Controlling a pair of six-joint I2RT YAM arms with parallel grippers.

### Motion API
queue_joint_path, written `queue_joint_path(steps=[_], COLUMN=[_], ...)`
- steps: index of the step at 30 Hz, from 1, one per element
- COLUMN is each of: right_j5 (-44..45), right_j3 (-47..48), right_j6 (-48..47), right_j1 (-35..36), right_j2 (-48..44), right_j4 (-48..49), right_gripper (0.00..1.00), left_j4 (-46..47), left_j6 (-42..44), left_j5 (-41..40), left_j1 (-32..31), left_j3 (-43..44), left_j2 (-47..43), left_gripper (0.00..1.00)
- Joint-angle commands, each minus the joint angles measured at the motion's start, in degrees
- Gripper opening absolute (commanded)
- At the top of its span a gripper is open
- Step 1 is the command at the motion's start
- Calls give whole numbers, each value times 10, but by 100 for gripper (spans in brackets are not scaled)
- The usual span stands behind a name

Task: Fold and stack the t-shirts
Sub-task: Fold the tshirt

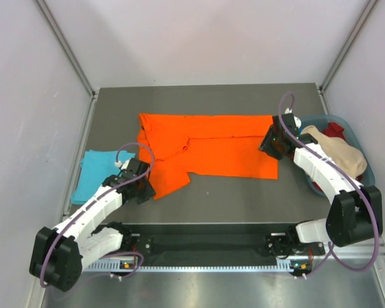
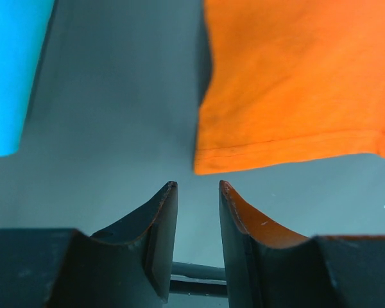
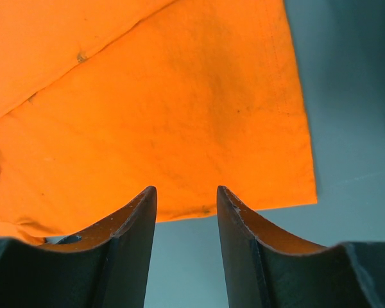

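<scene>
The orange t-shirt (image 1: 205, 151) lies partly folded across the middle of the table, its sleeve end at the near left. The turquoise t-shirt (image 1: 96, 173) lies folded at the left edge. My left gripper (image 1: 143, 186) is open and empty just beside the orange sleeve's hem (image 2: 289, 147), a little short of it. In the left wrist view the turquoise shirt (image 2: 13, 70) is at the upper left. My right gripper (image 1: 269, 144) is open and empty, hovering at the orange shirt's right hem (image 3: 179, 128).
A blue basket (image 1: 356, 138) at the right edge holds beige and red cloth. Grey walls stand close on both sides. The dark bar (image 1: 244, 199) runs along the near side, between the arm bases.
</scene>
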Motion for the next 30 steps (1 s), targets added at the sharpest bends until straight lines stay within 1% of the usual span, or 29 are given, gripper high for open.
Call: queue_joint_path(steps=[1, 5, 12, 14, 16, 18, 19, 20, 22, 23, 24, 27, 30], right_j5=[-5, 1, 5, 6, 22, 60, 73, 105, 125, 128, 130, 131, 144], right_j3=[-1, -9, -22, -27, -30, -26, -23, -17, -14, -21, -26, -40, -56], right_j6=[-13, -17, -13, -9, 16, 48, 82, 106, 161, 174, 187, 240, 270], right_j1=[5, 5, 6, 6, 6, 7, 7, 7, 7, 7, 8, 8, 9], right_j2=[-24, -27, -32, -31, -32, -31, -26, -25, -23, -24, -25, -25, -24], right_j4=[27, 29, 33, 31, 14, -16, -45, -66, -108, -109, -106, -109, -113], right_gripper=[43, 43, 43, 43, 43, 43, 43, 45, 47, 47, 49, 50, 50], left_j4=[31, 45, 85, 95, 96, 94, 96, 100, 104, 105, 105, 106, 109], left_j6=[-51, -64, -65, -62, -59, -60, -61, -60, -54, -52, -49, -33, -19], left_j5=[-15, -34, -28, -22, -22, -25, -26, -26, -26, -28, -29, -34, -35], left_j1=[-3, -3, -3, -4, -4, -4, -4, -4, -4, -4, -4, -4, -4], left_j3=[-21, -32, -52, -57, -56, -58, -59, -59, -53, -45, -38, -7, 19], left_j2=[-5, -4, 15, 26, 30, 24, 21, 18, 15, 15, 18, 29, 31], left_gripper=[37, 38, 38, 36, 33, 32, 29, 26, 15, 5, 1, 0, 0])
